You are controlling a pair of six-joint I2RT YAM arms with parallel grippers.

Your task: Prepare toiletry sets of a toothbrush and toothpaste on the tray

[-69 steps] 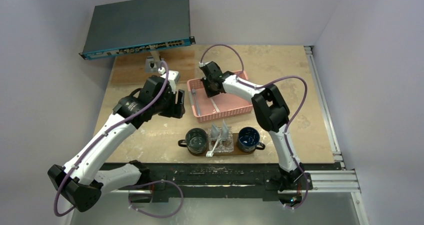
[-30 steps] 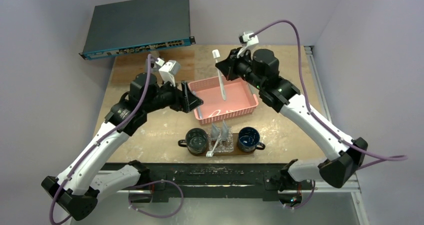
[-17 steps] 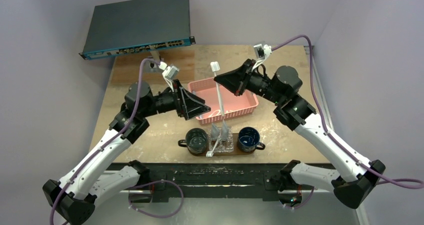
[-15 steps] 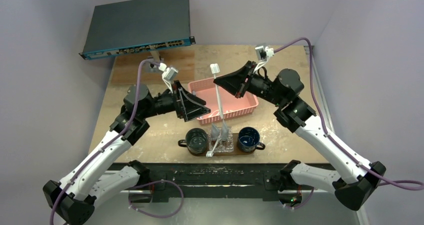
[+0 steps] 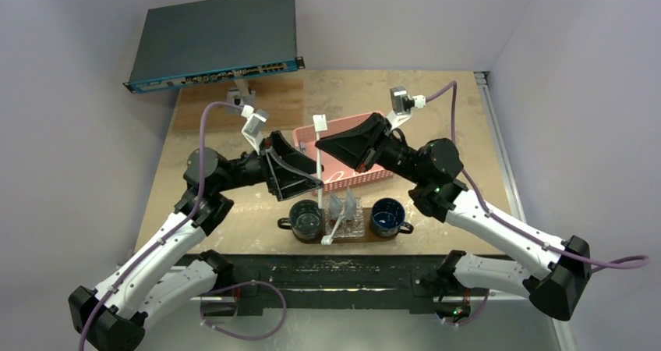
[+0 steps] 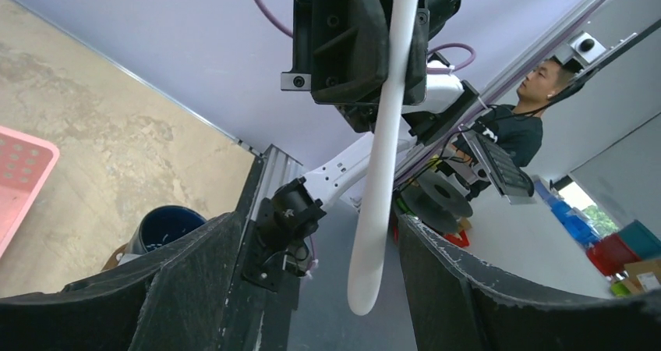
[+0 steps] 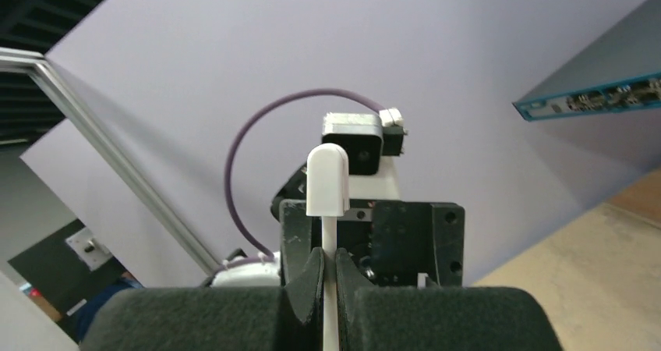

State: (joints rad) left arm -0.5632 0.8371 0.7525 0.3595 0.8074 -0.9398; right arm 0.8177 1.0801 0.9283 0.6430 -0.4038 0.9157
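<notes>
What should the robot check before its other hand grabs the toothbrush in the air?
1. Right gripper shut on the toothbrush: ok.
2. Left gripper open enough to take it: ok.
3. Toothbrush handle hanging between the left fingers: ok.
4. Handle touching neither left finger, so closing should not knock it aside: ok in the left wrist view.
5. Free spot for it on the tray between the mugs: cannot tell.

Robotics lab cell. See network switch point(image 5: 214, 39) and aluminium rail point(image 5: 505, 171) by the bench point(image 5: 436, 86). Beyond the left gripper point(image 6: 327, 238): person point(image 6: 538, 105), storage bins point(image 6: 623, 249).
</notes>
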